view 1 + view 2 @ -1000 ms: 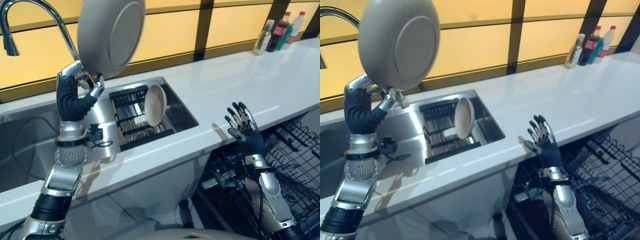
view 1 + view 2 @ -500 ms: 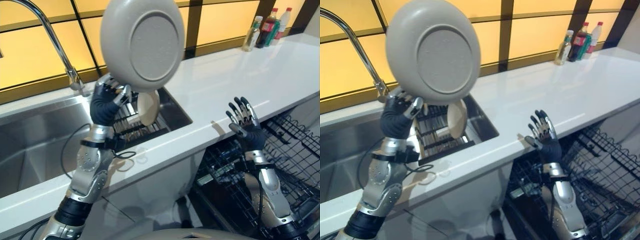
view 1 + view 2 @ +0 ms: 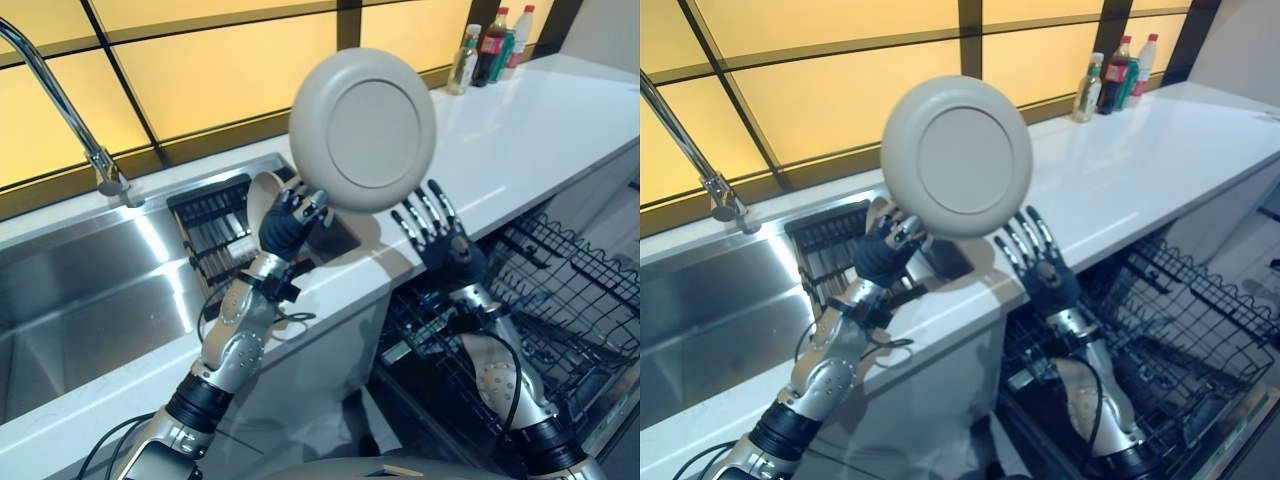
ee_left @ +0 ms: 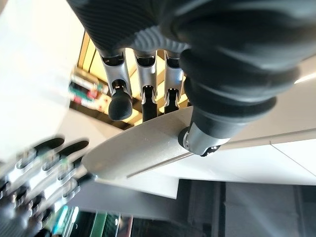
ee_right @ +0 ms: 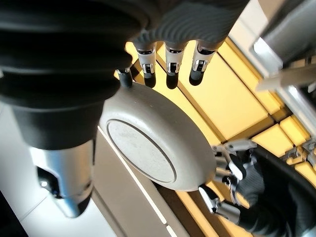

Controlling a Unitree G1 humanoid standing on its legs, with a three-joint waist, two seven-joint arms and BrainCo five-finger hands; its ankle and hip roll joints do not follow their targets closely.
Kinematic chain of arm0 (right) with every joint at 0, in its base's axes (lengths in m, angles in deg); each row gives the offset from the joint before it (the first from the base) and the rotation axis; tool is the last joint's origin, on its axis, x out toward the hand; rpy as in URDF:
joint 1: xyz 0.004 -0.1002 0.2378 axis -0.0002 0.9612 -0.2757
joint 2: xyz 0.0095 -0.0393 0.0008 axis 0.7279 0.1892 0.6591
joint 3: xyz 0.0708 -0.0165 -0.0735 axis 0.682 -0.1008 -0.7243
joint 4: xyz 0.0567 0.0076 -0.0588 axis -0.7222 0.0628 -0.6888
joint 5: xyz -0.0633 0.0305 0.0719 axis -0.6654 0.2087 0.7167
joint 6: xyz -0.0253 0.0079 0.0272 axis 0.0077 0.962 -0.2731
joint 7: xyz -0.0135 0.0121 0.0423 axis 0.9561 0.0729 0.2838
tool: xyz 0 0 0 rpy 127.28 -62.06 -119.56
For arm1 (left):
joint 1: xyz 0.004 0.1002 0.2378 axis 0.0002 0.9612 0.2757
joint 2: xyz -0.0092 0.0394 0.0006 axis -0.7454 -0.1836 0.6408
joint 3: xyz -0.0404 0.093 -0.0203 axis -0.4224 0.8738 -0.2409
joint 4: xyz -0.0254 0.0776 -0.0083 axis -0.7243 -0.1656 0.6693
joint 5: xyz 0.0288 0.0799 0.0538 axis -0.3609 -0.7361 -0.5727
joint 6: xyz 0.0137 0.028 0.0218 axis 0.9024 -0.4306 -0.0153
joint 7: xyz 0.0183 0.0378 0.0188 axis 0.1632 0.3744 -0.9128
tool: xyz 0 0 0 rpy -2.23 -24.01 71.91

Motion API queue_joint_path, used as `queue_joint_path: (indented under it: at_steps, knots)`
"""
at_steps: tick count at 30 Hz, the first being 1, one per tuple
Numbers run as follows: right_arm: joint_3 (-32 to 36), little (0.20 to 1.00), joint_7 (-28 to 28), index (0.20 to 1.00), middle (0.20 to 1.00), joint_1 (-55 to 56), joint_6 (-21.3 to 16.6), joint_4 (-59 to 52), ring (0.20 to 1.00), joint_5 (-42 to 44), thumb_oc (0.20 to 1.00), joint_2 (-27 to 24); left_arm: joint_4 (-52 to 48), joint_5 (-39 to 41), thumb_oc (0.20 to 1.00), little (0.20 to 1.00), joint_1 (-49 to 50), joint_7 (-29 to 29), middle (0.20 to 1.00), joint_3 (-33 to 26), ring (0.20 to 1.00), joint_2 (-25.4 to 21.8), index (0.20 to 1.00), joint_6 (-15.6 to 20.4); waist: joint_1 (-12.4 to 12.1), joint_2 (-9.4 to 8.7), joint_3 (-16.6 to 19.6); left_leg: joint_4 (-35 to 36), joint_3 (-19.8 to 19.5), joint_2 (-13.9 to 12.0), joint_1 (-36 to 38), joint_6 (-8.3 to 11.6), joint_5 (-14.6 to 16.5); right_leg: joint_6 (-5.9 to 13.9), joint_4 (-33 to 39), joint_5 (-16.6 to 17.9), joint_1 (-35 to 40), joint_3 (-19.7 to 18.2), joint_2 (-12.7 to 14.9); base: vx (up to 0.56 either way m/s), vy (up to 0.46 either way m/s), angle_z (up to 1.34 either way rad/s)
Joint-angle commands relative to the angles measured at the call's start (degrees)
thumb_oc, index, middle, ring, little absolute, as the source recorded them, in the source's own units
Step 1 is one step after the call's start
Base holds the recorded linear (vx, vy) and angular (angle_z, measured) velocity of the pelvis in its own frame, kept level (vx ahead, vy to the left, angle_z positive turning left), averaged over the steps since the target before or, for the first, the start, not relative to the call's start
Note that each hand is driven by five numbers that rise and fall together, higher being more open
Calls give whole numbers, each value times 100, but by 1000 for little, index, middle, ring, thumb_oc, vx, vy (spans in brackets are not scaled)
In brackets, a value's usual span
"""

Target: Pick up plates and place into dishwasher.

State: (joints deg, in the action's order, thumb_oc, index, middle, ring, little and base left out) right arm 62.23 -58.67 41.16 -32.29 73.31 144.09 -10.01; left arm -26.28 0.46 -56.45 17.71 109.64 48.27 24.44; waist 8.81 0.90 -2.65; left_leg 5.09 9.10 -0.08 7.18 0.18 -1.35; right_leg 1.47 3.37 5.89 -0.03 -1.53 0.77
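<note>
So the left hand (image 3: 288,222) has the grey plate (image 3: 364,131) pinched by its lower rim, held upright above the tabletop (image 3: 560,120). Right hand (image 3: 440,240) sits just beside the plate, fingers spread, holding nothing.

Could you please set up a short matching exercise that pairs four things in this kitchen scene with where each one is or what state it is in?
Column one:
1. grey plate
2. left hand
3. right hand
4. bottles

Column two:
A. standing at the far end of the white counter
B. open, fingers spread, raised over the dishwasher rack
C. held upright in the air, its underside towards the head camera
D. pinching the plate's lower rim

Pairs: 1-C, 2-D, 3-B, 4-A
</note>
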Motion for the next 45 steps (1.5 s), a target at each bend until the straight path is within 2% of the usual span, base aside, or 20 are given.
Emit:
queue_joint_path:
  at_steps: [1,6,12,16,21,27,30,35,40,45]
  knots:
    - [-159,1000,-566,1000,1000,-488,474,-53,1000,647,1000,321,355,347,200,200,-393,473,200,64,200,108,200,63,-10,-129,328,-9,-57,-5,-209,-192,186,492,-363,-314,105,24,357,25,-13,-6]
    - [-208,1000,-530,1000,1000,-565,671,-75,1000,994,1000,422,433,529,200,200,-285,698,200,56,200,173,200,36,-59,-129,339,-9,-89,-8,-216,-195,172,480,-362,-311,114,29,348,5,-7,-3]
    - [-241,1000,-560,1000,1000,-660,741,-126,1000,1302,1000,498,459,496,200,200,-196,731,200,90,200,191,200,-15,-110,-139,351,-9,-125,-1,-225,-200,160,471,-312,-278,137,55,346,0,0,0]
    - [-231,1000,-313,1000,1000,-730,730,-150,1000,1307,1000,517,517,579,200,200,-127,881,200,78,200,225,200,16,-137,-145,354,-9,-149,-3,-235,-194,150,468,-304,-269,143,61,343,0,0,0]
    - [-110,1000,473,1000,1000,-738,450,53,1000,1449,1000,550,404,743,200,200,-92,1163,200,84,200,221,200,307,-148,-151,375,-9,-164,-16,-254,-180,127,465,-266,-232,146,71,350,0,0,0]
    - [-159,1000,908,1000,1000,-641,-148,245,1000,1285,1000,700,46,666,200,200,-142,953,200,54,200,85,200,575,-169,-130,365,-9,-164,-32,-266,-177,92,466,-242,-204,151,110,366,0,0,0]
    - [-55,1000,898,1000,1000,-571,-374,252,1000,1434,1000,781,-122,624,200,200,-112,896,200,-51,200,48,200,672,-180,-121,350,-9,-174,-29,-257,-174,90,469,-236,-196,168,119,374,0,0,0]
    - [53,1000,957,1000,1000,-510,-474,137,1000,1505,1000,896,-250,639,200,200,-101,804,200,-180,200,57,200,716,-170,-95,332,-9,-182,-19,-255,-182,93,480,-261,-195,148,107,383,0,0,0]
    - [6,1000,875,1000,1000,-459,-321,58,1000,1493,1000,890,-255,568,200,200,-68,763,200,-168,200,104,200,655,-158,-84,335,-9,-178,-12,-262,-180,89,486,-251,-184,141,92,391,0,0,0]
    - [-102,1000,560,1000,1000,-494,-138,-71,1000,1456,1000,776,-209,470,200,200,-59,757,200,-110,200,91,200,565,-181,-99,329,-9,-207,-5,-276,-186,97,485,-243,-191,136,112,391,0,0,0]
